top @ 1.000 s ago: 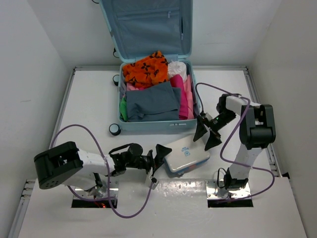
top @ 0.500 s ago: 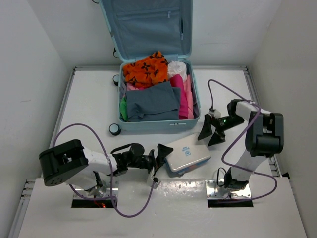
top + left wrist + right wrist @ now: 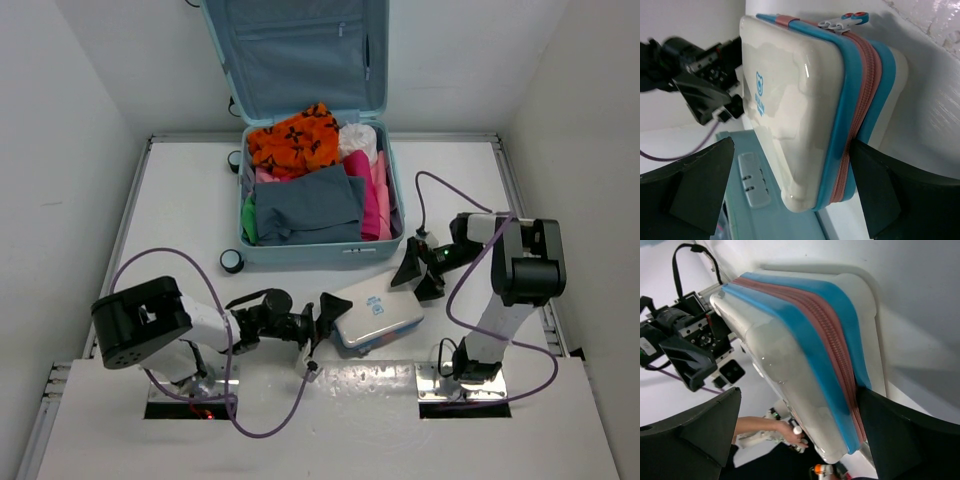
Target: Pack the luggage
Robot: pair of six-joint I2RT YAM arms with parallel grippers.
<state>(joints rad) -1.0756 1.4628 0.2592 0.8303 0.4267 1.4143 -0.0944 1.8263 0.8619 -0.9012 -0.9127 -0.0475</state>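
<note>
Jaws wide on both sides, gripping nothing. Left gripper (image 3: 322, 325) now nosed closer to box (image 3: 378, 312) at its left end. Right gripper (image 3: 418, 278) lowered a little at box's right end. Reads as two-sided pickup about to start. Luggage open just behind, clothes (image 3: 305, 205) inside. Contact with box not discernible in any view; box underside hidden.

Box (image 3: 376, 314) before luggage (image 3: 310, 256), between left hand (image 3: 322, 322) and right hand (image 3: 417, 280)
</note>
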